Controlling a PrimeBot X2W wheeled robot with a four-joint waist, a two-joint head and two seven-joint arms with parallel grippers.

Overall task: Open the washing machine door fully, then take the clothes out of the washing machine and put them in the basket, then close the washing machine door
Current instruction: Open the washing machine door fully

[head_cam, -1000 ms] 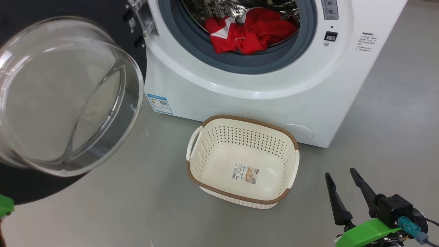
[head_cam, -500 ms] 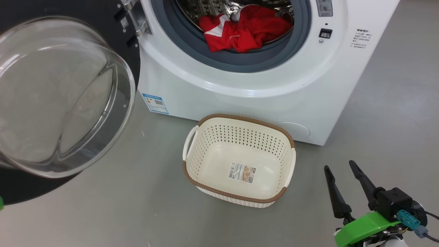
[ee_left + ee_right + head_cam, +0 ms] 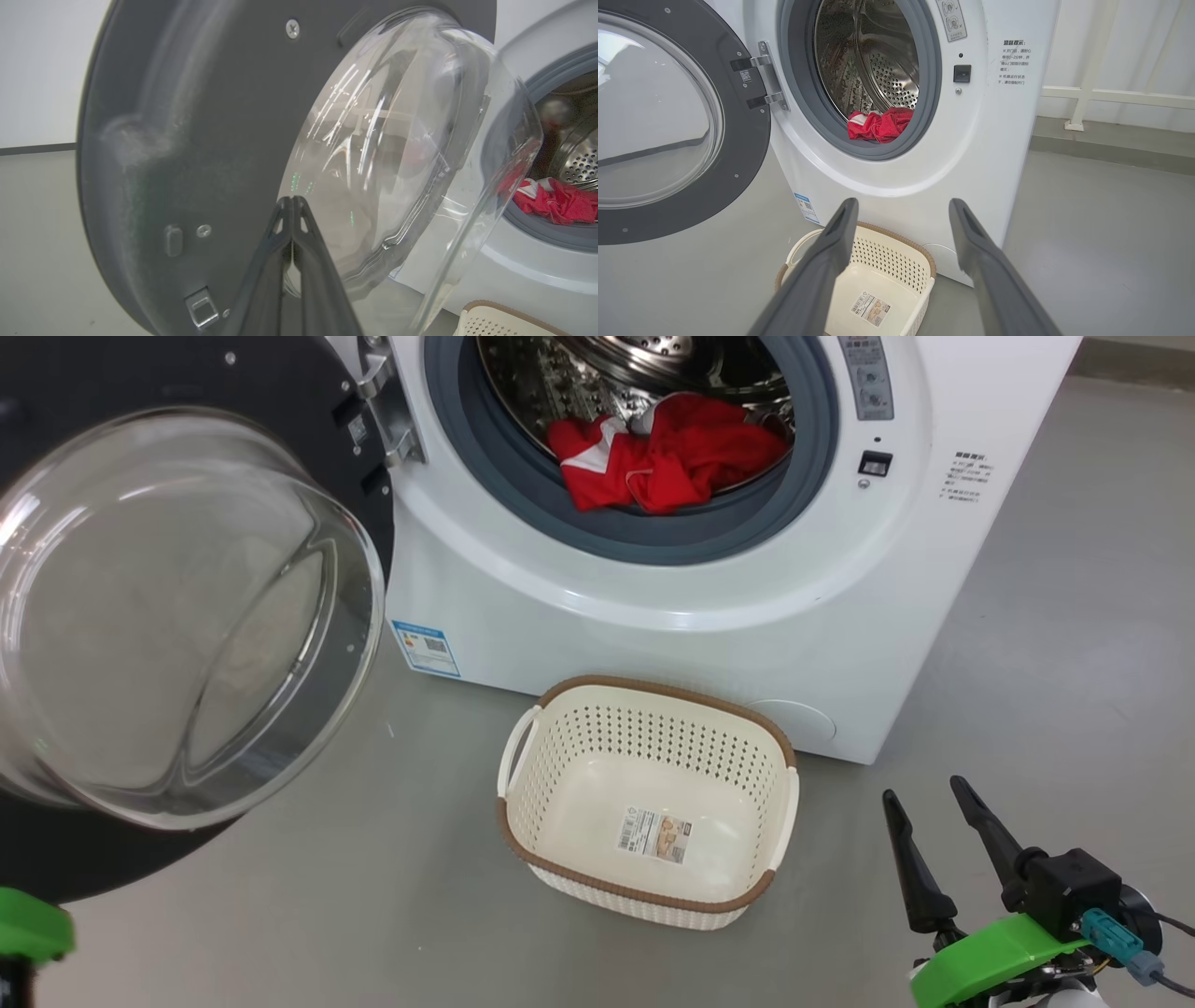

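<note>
The washing machine [image 3: 607, 625] stands at the far side of the floor [image 3: 373, 877]. The washing machine door [image 3: 187, 616] stands wide open on its left. The clothes [image 3: 672, 467] lie in the drum [image 3: 579, 383], at its front lip. The basket [image 3: 644, 747] sits on the floor just before the machine, right of the door.

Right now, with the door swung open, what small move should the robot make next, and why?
Probably reach the right gripper forward and up toward the red clothes in the drum. The washing machine door stands wide open, the clothes lie at the drum's front edge, the basket below is empty, and this gripper is open and holds nothing.
</note>
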